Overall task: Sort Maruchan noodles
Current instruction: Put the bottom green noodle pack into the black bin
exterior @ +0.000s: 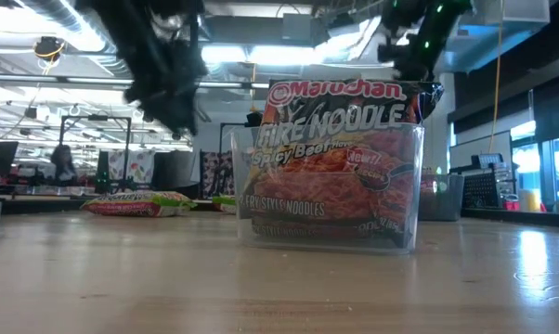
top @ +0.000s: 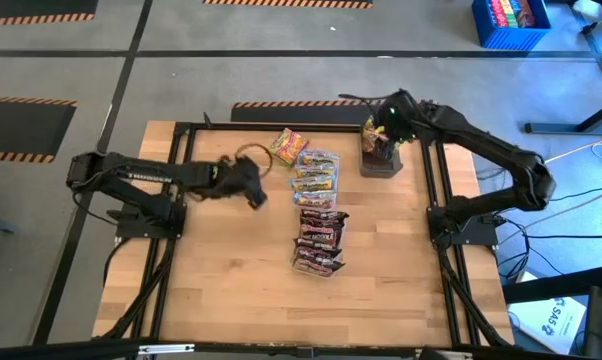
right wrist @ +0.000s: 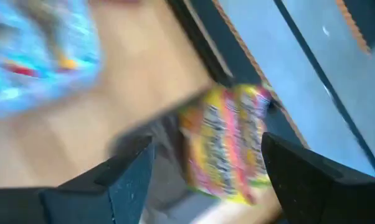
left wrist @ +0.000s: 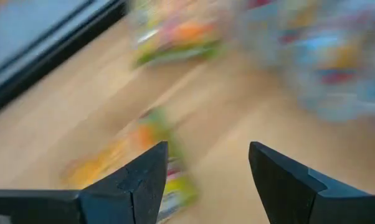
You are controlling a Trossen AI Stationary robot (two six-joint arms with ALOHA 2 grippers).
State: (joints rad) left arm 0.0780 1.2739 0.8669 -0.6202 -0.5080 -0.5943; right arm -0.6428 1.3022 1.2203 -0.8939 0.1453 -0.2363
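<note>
- High view: the left arm reaches in from the left edge of the pale wooden table (top: 221,290), elbow low, forearm stretched across the boards; the left gripper (top: 253,190) hangs near the middle, just left of the packets.
- High view: the right arm bends back from its base at the right edge and reaches toward the far side; the right gripper (top: 381,125) sits over a dark grey square tray (top: 381,165) where a crinkly yellow-green-red ramen packet (top: 375,140) stands.
- High view: another yellow-green-red packet (top: 287,146) lies flat near the far edge, pale blue-orange packets (top: 316,177) sit in a clear tub beside it, and dark maroon packets (top: 319,240) lie in a tub nearer the front.
- Low view: a clear plastic tub (exterior: 331,190) holds upright maroon packets (exterior: 340,139); both arms come down from above, blurred.
- Left wrist view: the two dark left fingers (left wrist: 137,180) stand well apart with bare wood between them; a blurred yellow-green packet (left wrist: 144,162) lies just beyond.
- Right wrist view: the right fingers (right wrist: 125,180) stand wide apart, gripping nothing; the bright striped packet (right wrist: 228,143) shows between them, but whether it touches them I cannot tell.
</note>
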